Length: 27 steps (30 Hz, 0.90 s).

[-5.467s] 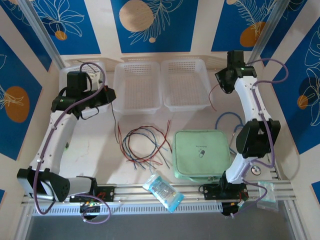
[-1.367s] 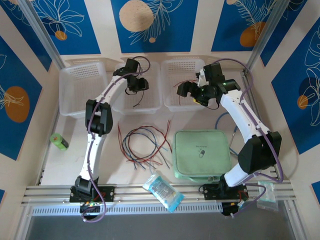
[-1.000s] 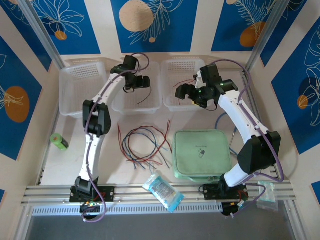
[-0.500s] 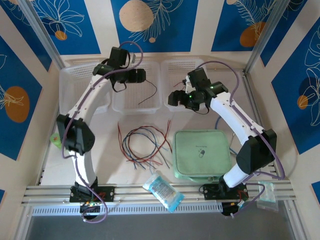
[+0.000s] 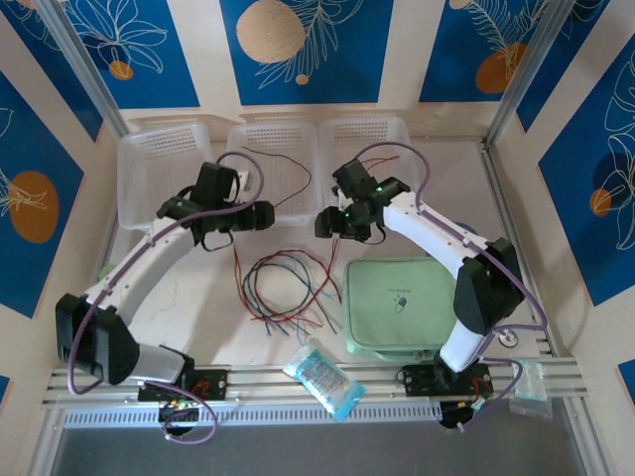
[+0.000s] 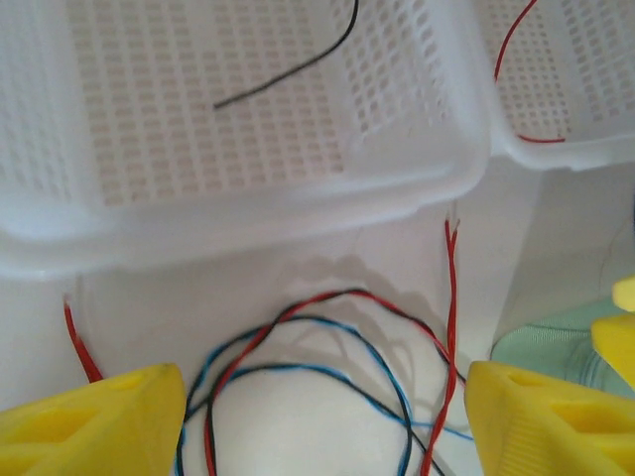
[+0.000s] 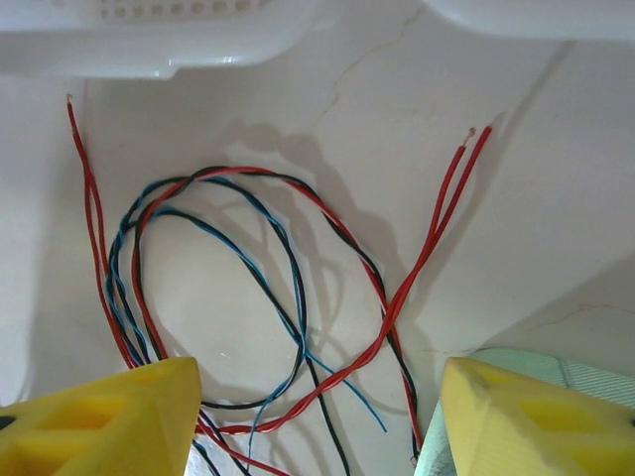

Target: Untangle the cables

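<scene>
The cables lie as a loose tangle of thin red, black and blue loops on the white table, in front of the baskets. My left gripper hovers over the tangle's far left edge and is open. In the left wrist view its yellow fingers stand wide apart with the cables on the table beneath, untouched. My right gripper hangs over the far right edge, also open, and the cables show between its fingers. One black wire lies in the middle basket. A red wire lies in the right basket.
Three white baskets stand in a row at the back, the left one beside my left arm. A green pouch lies right of the tangle and a clear packet near the front rail. A metal disc sits at the front right.
Both arms have swung back from the baskets and down over the tangle. The black wire that hung from my left gripper now lies in the middle basket. Both pairs of jaws have opened.
</scene>
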Each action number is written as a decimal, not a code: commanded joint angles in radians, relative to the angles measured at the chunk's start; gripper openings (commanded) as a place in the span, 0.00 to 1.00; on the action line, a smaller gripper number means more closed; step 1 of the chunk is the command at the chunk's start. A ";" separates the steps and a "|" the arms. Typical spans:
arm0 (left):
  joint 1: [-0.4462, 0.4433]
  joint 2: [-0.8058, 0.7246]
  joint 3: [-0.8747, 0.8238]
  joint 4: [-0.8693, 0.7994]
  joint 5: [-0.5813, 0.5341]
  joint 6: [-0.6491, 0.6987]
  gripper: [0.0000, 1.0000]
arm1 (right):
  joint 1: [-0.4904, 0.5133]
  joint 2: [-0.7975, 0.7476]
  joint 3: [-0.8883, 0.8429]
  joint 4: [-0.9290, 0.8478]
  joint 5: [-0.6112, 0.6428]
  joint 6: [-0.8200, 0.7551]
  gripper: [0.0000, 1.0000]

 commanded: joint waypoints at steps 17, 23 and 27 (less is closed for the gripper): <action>-0.035 -0.173 -0.255 0.085 0.016 -0.142 0.70 | 0.108 0.248 0.011 0.060 0.365 0.141 0.36; -0.035 -0.184 -0.256 0.075 0.009 -0.142 0.70 | 0.119 0.313 0.052 0.044 0.435 0.143 0.36; -0.036 -0.190 -0.255 0.072 0.007 -0.143 0.70 | 0.122 0.329 0.053 0.058 0.435 0.136 0.33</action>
